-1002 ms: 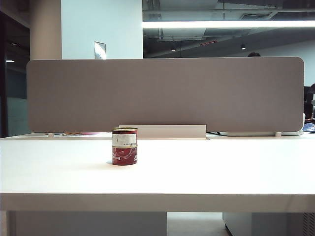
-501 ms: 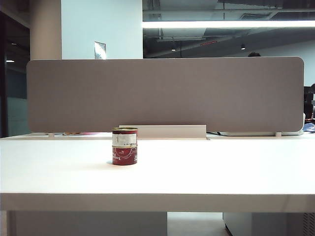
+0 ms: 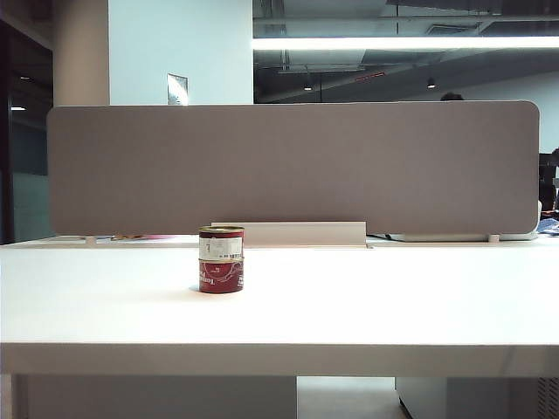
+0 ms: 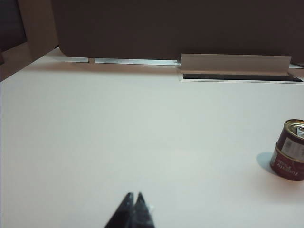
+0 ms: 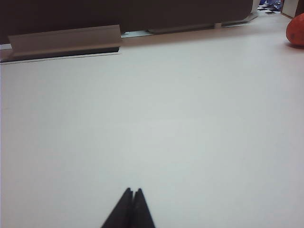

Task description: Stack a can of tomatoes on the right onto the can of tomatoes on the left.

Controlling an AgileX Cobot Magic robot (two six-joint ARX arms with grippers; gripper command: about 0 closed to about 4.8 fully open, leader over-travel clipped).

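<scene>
Two tomato cans stand stacked left of the table's middle: an upper can (image 3: 221,243) with a white label band sits on a red lower can (image 3: 220,274). The left wrist view catches the stack (image 4: 289,150) at the frame's edge, far from my left gripper (image 4: 134,194), which is shut and empty above bare table. My right gripper (image 5: 132,190) is also shut with nothing in it, over bare white table; no can shows in its view. Neither arm appears in the exterior view.
The white table (image 3: 393,297) ends at a grey partition (image 3: 293,166) with a pale cable tray (image 3: 301,234) along its foot. An orange-red round object (image 5: 296,30) lies at the far corner in the right wrist view.
</scene>
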